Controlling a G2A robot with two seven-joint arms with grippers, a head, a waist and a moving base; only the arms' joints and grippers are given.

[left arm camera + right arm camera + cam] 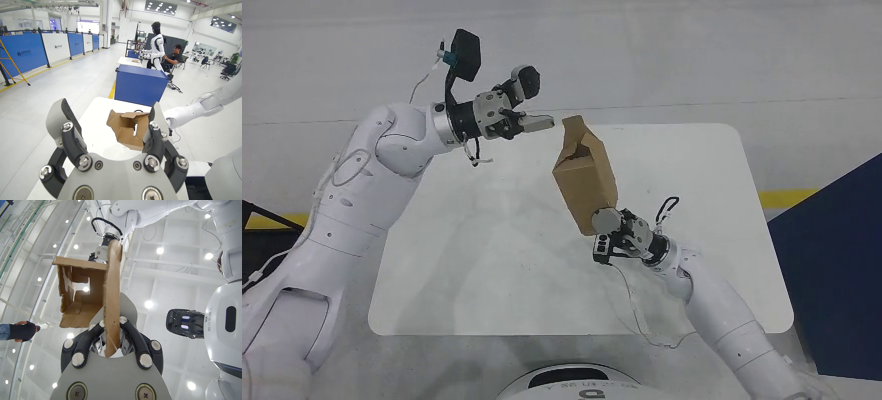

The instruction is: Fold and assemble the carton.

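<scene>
Brown carton (585,175), partly folded (flaps open); tilted, held aloft

We are seeing a flap of the carton (112,289) covering the fingertips of the right end effector (112,332) that is gripping it, and the carton is also hiding most of the left end effector (99,255) beyond. In the left wrist view, one finger (156,119) is masking the carton's far side.

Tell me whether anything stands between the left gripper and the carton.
Nothing visible does. The left gripper, open, faces the carton at its flapped end with only air between; the right gripper holds the other end.
</scene>
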